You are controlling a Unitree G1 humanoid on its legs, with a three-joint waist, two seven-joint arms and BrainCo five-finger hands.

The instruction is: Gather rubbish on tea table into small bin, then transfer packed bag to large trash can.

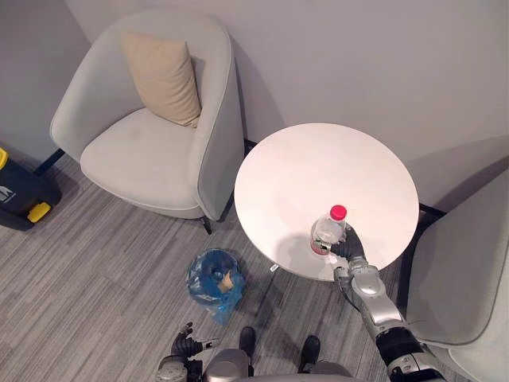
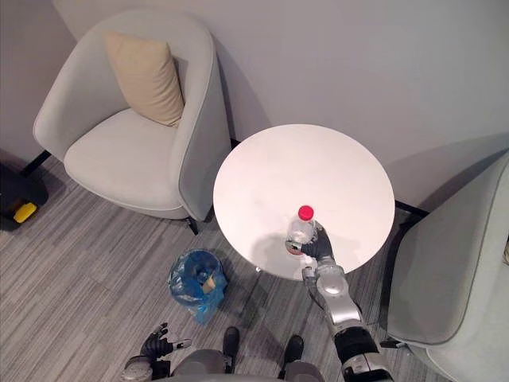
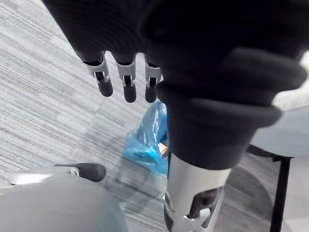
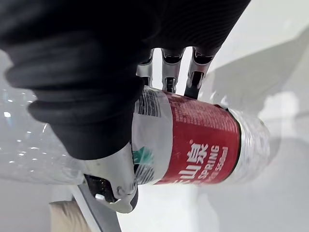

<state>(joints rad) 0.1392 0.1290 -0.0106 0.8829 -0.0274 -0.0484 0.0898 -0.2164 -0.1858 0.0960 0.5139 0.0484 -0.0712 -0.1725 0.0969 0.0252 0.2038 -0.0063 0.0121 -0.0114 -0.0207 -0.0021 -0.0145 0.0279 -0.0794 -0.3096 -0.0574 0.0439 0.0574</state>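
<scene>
While upright, bottle (image 1: pixel 328 229) in right hand (image 1: pixel 352 248)

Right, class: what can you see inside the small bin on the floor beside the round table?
The small bin is lined with a blue bag. A tan scrap lies inside near the rim. Whatever sits lower is hidden by the bag's crumpled folds.
</scene>
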